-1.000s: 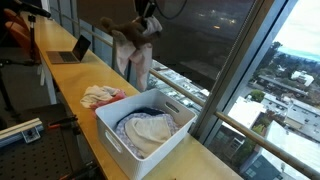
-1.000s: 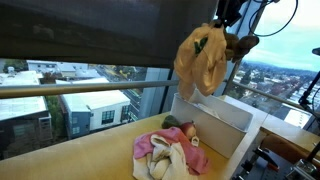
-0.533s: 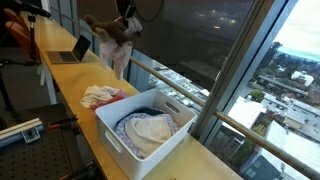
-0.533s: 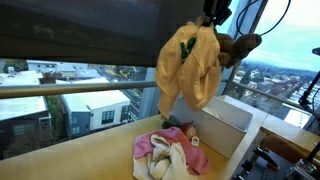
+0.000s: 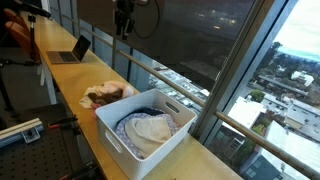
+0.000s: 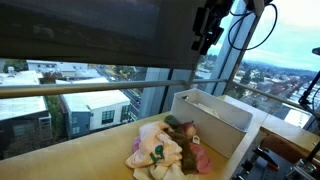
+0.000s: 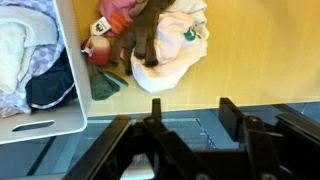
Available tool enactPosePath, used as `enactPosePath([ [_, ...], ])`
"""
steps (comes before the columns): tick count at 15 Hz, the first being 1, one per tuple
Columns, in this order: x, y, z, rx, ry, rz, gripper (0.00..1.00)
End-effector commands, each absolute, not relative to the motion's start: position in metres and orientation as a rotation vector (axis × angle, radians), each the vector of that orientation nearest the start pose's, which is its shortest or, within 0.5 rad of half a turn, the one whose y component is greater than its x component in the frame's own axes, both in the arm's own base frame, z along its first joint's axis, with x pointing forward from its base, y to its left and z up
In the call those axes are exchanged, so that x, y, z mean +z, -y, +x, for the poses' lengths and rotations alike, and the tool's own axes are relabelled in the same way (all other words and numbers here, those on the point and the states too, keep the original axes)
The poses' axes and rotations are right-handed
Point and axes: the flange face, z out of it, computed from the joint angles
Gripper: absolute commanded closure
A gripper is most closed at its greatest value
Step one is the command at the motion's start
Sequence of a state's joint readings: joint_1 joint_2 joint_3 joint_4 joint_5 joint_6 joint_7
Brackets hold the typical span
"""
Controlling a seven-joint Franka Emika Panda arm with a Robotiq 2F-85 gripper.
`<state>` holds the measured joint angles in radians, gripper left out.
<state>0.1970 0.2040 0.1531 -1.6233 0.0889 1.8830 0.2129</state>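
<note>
Fingers (image 7: 192, 110) open and empty, high above the clothes pile (image 7: 155, 45) beside the white bin (image 7: 68, 70).

The clothes pile (image 5: 105, 95) lies on the tabletop (image 5: 70, 80), touching the white bin's (image 5: 125, 150) end wall: pink, cream and brown pieces bunched up, also seen in an exterior view (image 6: 165, 150). The gripper (image 5: 123, 20) hangs well above the pile, off to the side of the bin (image 6: 215, 108), with nothing between the fingers (image 6: 205, 30). The bin holds folded white and lavender laundry (image 5: 148, 130). A small tag (image 7: 190, 33) by the pink piece is too blurred to read. A laptop (image 5: 72, 50) sits well beyond the bin, past the pile.
</note>
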Motion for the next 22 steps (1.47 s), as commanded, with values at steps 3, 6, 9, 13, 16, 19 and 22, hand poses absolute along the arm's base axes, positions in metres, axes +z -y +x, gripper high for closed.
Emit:
enactPosePath([
  [3,0.486,-0.119,0.625,-0.047,0.008,-3.075,0.0],
  [6,0.457,-0.03,0.645,-0.028,-0.135,-3.118,0.0],
  [9,0.408,0.04,0.658,0.0,-0.248,-3.145,0.0],
  [13,0.339,0.091,0.672,0.045,-0.33,-3.17,0.0],
  [16,0.302,0.103,0.681,0.092,-0.352,-3.17,0.0],
  [19,0.279,0.1,0.69,0.127,-0.346,-3.161,0.0],
  [22,0.261,0.094,0.701,0.142,-0.329,-3.156,0.0],
])
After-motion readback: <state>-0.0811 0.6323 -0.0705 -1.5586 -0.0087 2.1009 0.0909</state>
